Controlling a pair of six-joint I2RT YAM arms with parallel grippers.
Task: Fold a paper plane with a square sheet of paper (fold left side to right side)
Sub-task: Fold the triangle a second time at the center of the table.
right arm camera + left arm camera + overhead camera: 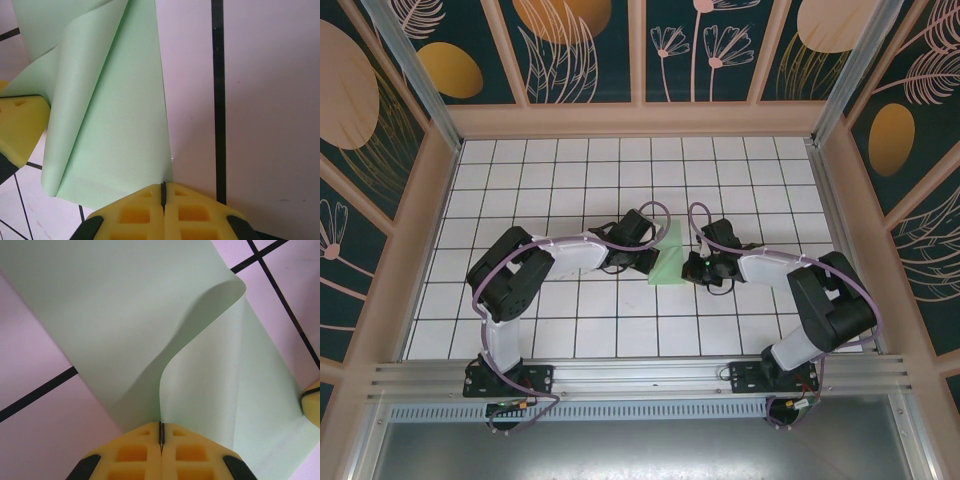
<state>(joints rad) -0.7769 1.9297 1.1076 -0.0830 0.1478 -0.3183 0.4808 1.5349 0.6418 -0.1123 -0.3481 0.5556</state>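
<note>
Top external view: the square sheet of paper (671, 262) lies at the middle of the tiled table (520, 180), directly between both arms, its visible long axis running away from the bases. I find the left gripper (161, 434) closed, pinching one edge of the sheet, which rises off the tiles and curls over toward the right. The right gripper (163, 189) is likewise closed on the opposite edge, low at the surface. My judgement: the fold turns on the left-held edge travelling rightward to meet the right-held edge close by.
</note>
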